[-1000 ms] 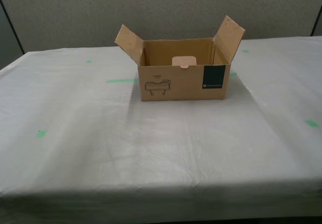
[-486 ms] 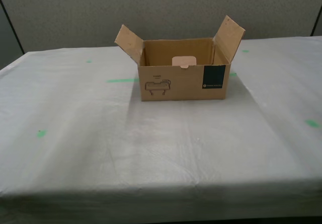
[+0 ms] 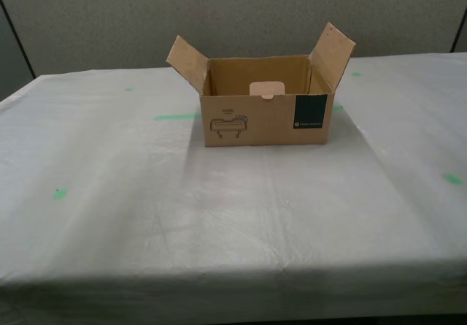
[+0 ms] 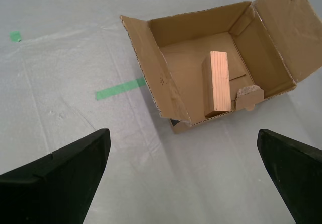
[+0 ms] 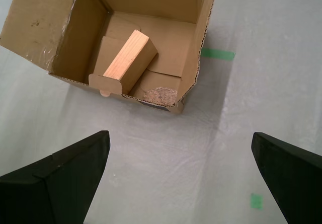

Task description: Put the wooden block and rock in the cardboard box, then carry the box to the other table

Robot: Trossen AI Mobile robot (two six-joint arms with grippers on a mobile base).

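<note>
Item: cardboard box (image 3: 265, 110), brown corrugated, side flaps raised, dark green label and line drawing on its front. It stands on the other table (image 3: 219, 215), the one draped in wrinkled white cloth, with a strip of green tape (image 3: 176, 116) on the cloth just beside the box.

Contents: wooden block (image 5: 129, 59), light tan, lying inside the box against its front wall; rock (image 5: 160, 94), small and rough, also inside, on the floor of the box beside the block.

My first gripper (image 5: 181, 178): jaws spread wide, holding nothing, above the cloth near the box and clear of it.

My second gripper (image 4: 183, 176): jaws likewise spread, empty, apart from the box.

Status, as judged: both things are loaded and the box rests on the cloth-draped table, released. Nothing appears left to do.
</note>
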